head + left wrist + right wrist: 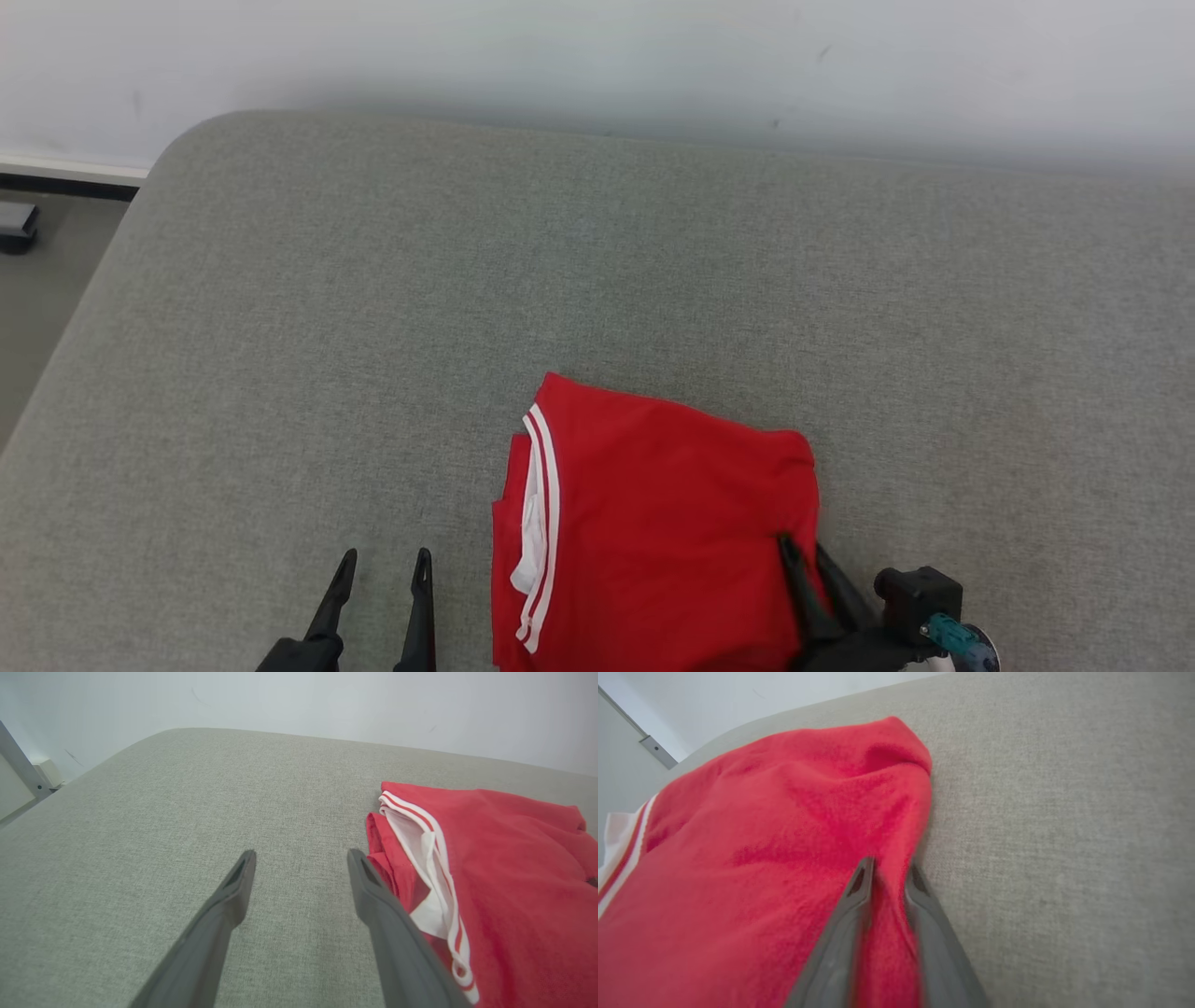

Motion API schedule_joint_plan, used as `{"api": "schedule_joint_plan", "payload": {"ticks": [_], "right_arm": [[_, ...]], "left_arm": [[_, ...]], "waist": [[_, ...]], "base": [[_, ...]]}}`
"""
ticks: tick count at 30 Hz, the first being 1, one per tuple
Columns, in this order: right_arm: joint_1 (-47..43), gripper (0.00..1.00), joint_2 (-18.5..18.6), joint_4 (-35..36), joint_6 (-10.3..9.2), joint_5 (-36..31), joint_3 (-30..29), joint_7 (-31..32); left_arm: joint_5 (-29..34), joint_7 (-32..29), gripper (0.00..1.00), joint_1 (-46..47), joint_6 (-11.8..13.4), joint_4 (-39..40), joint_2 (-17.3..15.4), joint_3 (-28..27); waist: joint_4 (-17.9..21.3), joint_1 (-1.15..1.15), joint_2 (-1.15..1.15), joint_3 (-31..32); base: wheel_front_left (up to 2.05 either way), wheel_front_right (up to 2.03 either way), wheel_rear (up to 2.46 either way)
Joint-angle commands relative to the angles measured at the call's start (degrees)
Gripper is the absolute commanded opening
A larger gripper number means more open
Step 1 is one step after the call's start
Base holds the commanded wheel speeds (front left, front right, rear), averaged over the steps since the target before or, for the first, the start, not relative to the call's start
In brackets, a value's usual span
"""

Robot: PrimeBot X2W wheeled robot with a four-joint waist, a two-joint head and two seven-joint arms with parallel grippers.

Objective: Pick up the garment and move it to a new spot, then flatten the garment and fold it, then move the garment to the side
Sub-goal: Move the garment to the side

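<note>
The garment (653, 523) is a red shirt with white stripes at its collar, folded into a compact stack near the front of the grey fabric surface (597, 261). My right gripper (803, 544) is at its right edge. In the right wrist view the two fingers (866, 877) are drawn close together, with a ridge of the garment (784, 835) pinched between them. My left gripper (387, 555) rests open just left of the stack, with nothing between its fingers. In the left wrist view its right finger (373, 896) lies beside the garment's (504, 868) collar side.
The grey surface stretches far back to a pale wall (597, 56). Its rounded left edge drops to the floor, where a small dark object (17, 227) sits by the baseboard. Bare fabric lies left, right and beyond the garment.
</note>
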State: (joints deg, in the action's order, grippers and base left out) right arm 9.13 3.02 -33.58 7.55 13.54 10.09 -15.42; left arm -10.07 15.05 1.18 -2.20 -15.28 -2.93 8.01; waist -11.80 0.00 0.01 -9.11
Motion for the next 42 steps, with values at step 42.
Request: {"api": "schedule_joint_plan", "payload": {"ticks": [42], "right_arm": [[-0.35,0.00,-0.17,6.37,-0.16,2.97,-6.64,0.31]], "left_arm": [[0.84,0.16,1.00,2.19,-5.11,2.68,-0.03,1.06]], "waist": [[40.61,0.00,-0.01,3.21]], "base": [[0.00,0.00,0.00]]}}
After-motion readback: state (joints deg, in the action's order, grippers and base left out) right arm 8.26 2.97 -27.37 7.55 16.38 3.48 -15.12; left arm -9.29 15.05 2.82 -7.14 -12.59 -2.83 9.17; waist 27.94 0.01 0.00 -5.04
